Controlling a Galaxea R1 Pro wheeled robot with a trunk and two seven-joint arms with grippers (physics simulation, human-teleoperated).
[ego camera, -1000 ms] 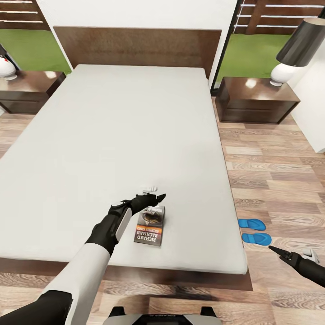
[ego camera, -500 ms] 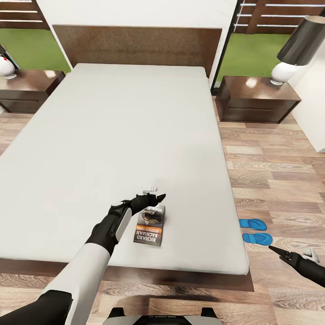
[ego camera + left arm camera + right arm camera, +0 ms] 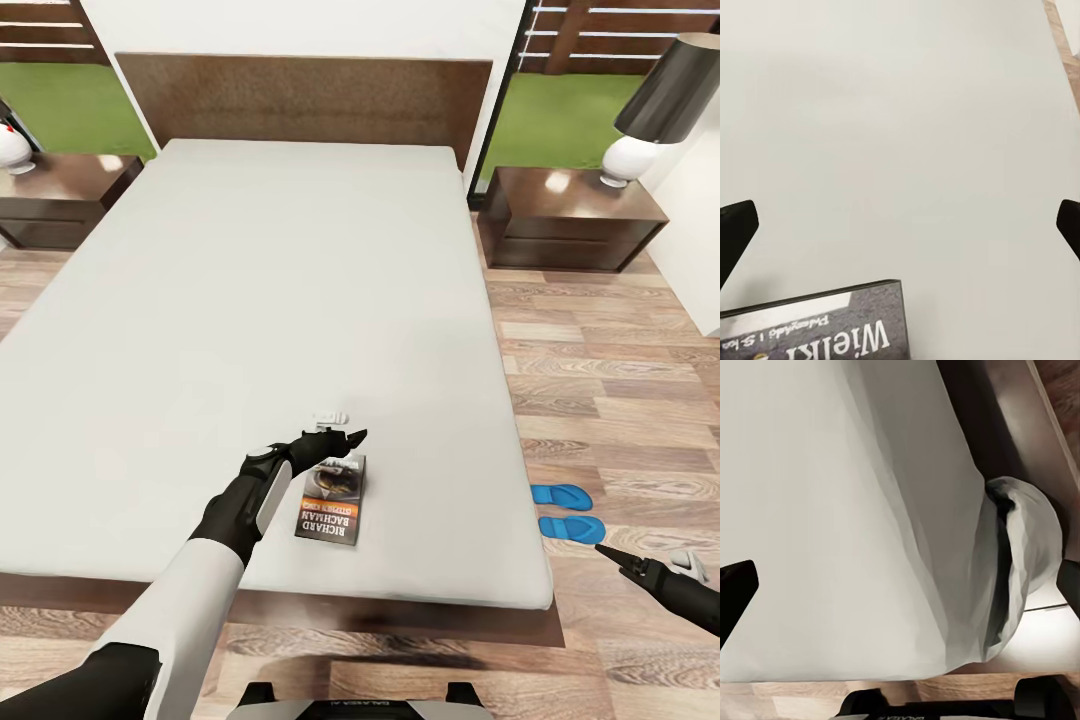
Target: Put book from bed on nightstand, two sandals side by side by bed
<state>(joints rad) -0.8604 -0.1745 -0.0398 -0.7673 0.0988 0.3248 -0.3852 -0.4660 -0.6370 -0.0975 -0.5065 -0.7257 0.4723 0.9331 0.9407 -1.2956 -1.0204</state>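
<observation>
Nearest me, my right gripper hangs low over the wood floor beside the bed, its fingers spread wide in the right wrist view, while my left gripper hovers with fingers wide apart just above the far edge of the book, which lies flat on the grey mattress near the bed's foot. The two sandals lie side by side on the floor next to the bed. Farther off, a nightstand carrying a lamp stands beside the headboard, with its twin on the opposite side.
</observation>
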